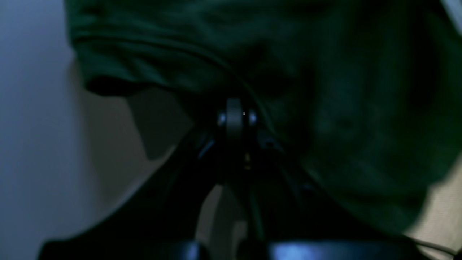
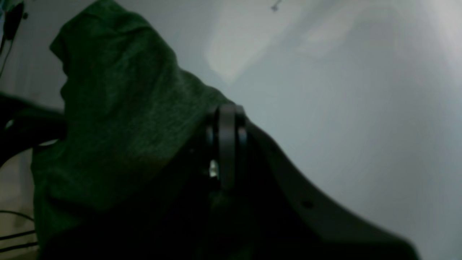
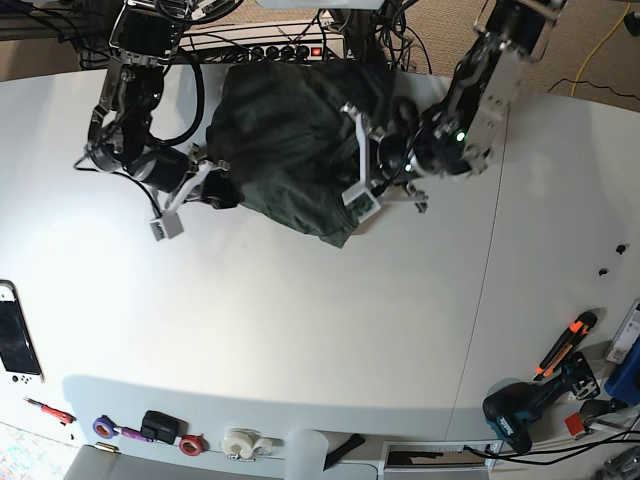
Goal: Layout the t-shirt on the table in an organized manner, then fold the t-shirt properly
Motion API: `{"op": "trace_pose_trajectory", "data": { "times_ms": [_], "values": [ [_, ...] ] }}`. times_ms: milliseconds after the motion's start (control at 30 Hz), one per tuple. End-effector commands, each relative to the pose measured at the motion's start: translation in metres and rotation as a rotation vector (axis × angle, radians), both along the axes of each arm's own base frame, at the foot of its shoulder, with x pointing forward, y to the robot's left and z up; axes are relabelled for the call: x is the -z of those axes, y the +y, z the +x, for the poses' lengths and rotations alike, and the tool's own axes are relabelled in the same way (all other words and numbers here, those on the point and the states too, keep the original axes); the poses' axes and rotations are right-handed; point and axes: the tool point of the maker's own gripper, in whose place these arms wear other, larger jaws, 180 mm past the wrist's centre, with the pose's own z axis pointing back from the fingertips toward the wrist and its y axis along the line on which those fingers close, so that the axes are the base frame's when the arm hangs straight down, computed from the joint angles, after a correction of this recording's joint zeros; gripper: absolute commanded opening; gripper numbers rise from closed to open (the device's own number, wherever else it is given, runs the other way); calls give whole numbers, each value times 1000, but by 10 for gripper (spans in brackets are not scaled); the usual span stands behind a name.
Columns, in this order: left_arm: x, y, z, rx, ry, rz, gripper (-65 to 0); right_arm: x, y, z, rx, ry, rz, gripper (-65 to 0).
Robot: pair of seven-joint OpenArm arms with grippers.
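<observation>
Clutter sits only along the table (image 3: 300,330) margins, well apart from the garment: a handheld game console (image 3: 17,335) at the base view's left edge, tape rolls (image 3: 240,443) and small parts along the near edge, a cordless drill (image 3: 525,410) and an orange-handled tool (image 3: 565,343) at the near right corner. A power strip (image 3: 290,45) with a lit red switch and a tangle of cables lie at the far edge, just behind the shirt. A thin dark seam runs across the table on the right side. Nothing lies on the open white surface in front of the shirt.

T-shirt (image 3: 295,155): dark forest-green heathered knit, bunched into a rumpled mass near the far edge of the table, between the two arms. Not spread flat; folds and creases throughout, one corner drooping toward the near side. In the right wrist view the fabric (image 2: 119,119) rises in a peak beside the claw; in the left wrist view, blurred and dim, it (image 1: 252,54) fills the upper frame.

Left claw (image 1: 236,117) (base view's right): pressed together, cloth draped around the tips, pinching the shirt's right side. Right claw (image 2: 226,141) (base view's left): fingers also pressed together, gripping the shirt's left edge, cloth wrapped against them.
</observation>
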Motion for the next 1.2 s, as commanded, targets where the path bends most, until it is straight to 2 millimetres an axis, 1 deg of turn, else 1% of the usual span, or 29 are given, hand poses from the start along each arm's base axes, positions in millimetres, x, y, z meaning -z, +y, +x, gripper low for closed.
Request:
{"op": "trace_pose_trajectory", "data": {
  "times_ms": [0, 67, 133, 200, 267, 333, 400, 433, 500, 567, 633, 700, 767, 867, 933, 1000, 1067, 1167],
  "values": [
    [-8, -3, 13, -6, -29, -28, -650, -19, -12, 11, 28, -69, -8, -650],
    [-6, -3, 29, -24, -36, -35, -650, -35, -29, 16, 75, -118, -29, -650],
    [-10, 0, 47, -35, -62, -32, -650, -53, -46, 19, 126, -178, -54, -650],
    [-21, 4, 69, -62, -97, -25, -650, -70, -62, 20, 171, -229, -82, -650],
    [-38, 7, 89, -86, -144, -24, -650, -83, -72, 19, 200, -265, -91, -650],
    [-55, 7, 106, -87, -192, -25, -650, -93, -69, 17, 191, -283, -49, -650],
    [-68, 10, 118, -90, -222, -12, -650, -99, -49, 11, 117, -266, 43, -650],
    [-72, 13, 123, -96, -233, -1, -650, -101, -33, 5, 52, -248, 101, -650],
    [-80, 24, 134, -124, -256, 17, -650, -127, -4, 4, -33, -322, 264, -650],
    [-83, 41, 143, -166, -269, 45, -650, -149, 24, 0, -120, -373, 409, -650],
    [-82, 58, 148, -201, -279, 70, -650, -144, 45, -5, -186, -339, 424, -650],
    [-76, 76, 148, -224, -277, 104, -650, -137, 69, -12, -260, -301, 442, -650],
    [-70, 95, 147, -255, -268, 142, -650, -131, 94, -22, -339, -260, 462, -650],
    [-63, 116, 145, -268, -265, 185, -650, -124, 130, -39, -459, -205, 489, -650],
    [-60, 125, 144, -283, -260, 203, -650, -121, 150, -52, -537, -170, 503, -650],
    [-58, 131, 142, -295, -255, 214, -650, -114, 166, -66, -608, -133, 497, -650],
    [-55, 133, 141, -298, -250, 220, -650, -105, 177, -80, -670, -90, 479, -650],
    [-50, 137, 138, -310, -241, 231, -650, -90, 187, -102, -730, -26, 457, -650]
  ]
}}
